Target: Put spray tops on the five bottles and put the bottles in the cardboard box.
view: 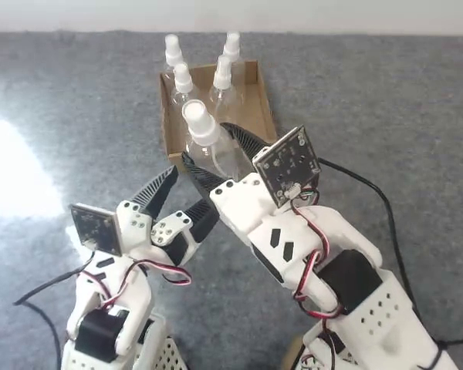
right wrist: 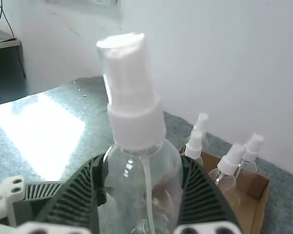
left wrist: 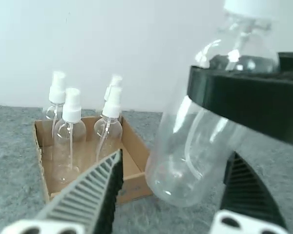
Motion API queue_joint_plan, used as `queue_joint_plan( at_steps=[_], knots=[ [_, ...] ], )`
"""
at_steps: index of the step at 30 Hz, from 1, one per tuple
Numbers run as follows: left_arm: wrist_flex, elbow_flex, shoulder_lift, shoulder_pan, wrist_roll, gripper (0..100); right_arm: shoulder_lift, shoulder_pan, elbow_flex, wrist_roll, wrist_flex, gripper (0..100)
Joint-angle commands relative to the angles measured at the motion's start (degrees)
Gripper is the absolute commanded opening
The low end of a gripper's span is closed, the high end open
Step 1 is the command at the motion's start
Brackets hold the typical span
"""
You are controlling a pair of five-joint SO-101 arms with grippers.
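A clear bottle (view: 214,148) with a white spray top (view: 198,119) is held just in front of the cardboard box (view: 264,100). My right gripper (view: 218,156) is shut on its body; the right wrist view shows its black fingers (right wrist: 201,194) clamping the bottle (right wrist: 136,170). Several capped bottles (view: 220,86) stand upright inside the box. My left gripper (view: 194,189) is open, just below and beside the held bottle. Seen from the left wrist, that bottle (left wrist: 195,146) hangs past the spread left fingers (left wrist: 95,192), with the box (left wrist: 134,187) behind.
The grey carpet-like tabletop (view: 386,92) stretches around the box on all sides. A bright patch of light (view: 8,169) lies at the left. A black cable (view: 378,200) runs along the right arm's side.
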State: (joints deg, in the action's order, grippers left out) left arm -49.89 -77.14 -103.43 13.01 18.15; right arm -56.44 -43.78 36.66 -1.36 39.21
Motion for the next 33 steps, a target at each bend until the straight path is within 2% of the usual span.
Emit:
queue_joint_plan(
  at_steps=[1,18,23,33],
  knots=[
    [1.49,-0.13,-0.62,-1.41,0.44,30,-3.38,-0.57,-0.97,0.53,0.48,0.6],
    [1.67,-0.22,-0.62,-1.58,-0.44,30,-3.38,-0.66,-1.05,0.18,2.15,0.6],
    [7.21,-3.12,-0.62,-4.66,-0.97,30,-3.38,-0.66,-1.05,0.18,2.15,0.6],
    [6.68,-3.21,-0.62,-4.48,-0.97,30,-3.38,-0.48,-0.97,0.09,2.15,0.6]
  ],
)
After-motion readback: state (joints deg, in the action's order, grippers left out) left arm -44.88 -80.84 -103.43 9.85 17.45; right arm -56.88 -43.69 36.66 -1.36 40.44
